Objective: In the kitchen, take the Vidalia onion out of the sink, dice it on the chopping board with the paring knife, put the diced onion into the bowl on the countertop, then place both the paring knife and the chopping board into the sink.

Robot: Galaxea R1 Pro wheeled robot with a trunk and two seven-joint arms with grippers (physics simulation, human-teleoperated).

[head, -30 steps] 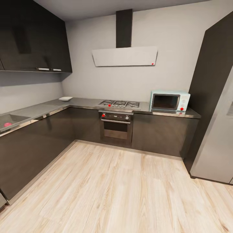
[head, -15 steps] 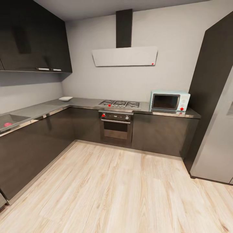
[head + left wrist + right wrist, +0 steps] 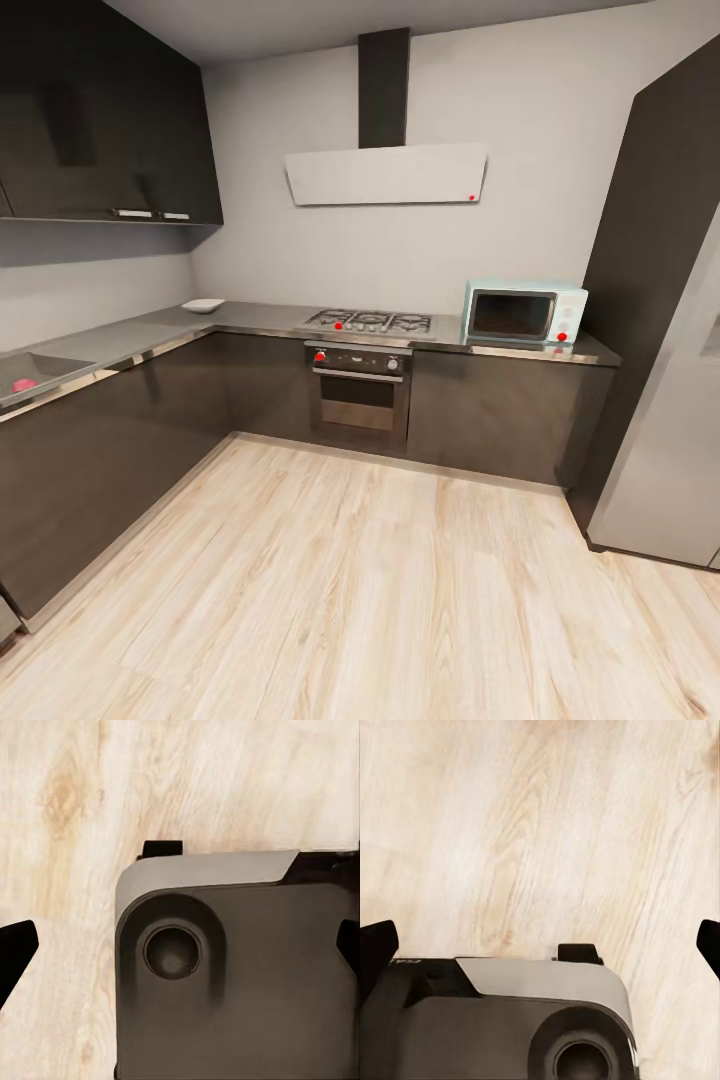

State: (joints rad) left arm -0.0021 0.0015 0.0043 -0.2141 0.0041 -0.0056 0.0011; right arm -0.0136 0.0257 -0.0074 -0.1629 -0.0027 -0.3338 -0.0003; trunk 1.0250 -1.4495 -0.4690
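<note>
At the far left of the head view the grey countertop (image 3: 130, 338) holds the sink (image 3: 50, 366). A small pink-red lump (image 3: 22, 384) lies in the basin, too small to tell whether it is the Vidalia onion. The white bowl (image 3: 203, 305) sits on the countertop in the back corner. The chopping board and paring knife are out of view. My left gripper (image 3: 180, 952) and right gripper (image 3: 540, 945) hang open over the wooden floor, dark fingertips (image 3: 15, 954) (image 3: 375, 945) far apart, nothing between them.
A hob (image 3: 370, 321) and oven (image 3: 358, 385) stand at the back, with a microwave (image 3: 524, 313) to the right. A tall fridge (image 3: 670, 440) fills the right side. Light wood floor (image 3: 360, 590) stretches ahead. My own base (image 3: 240, 975) shows under both wrists.
</note>
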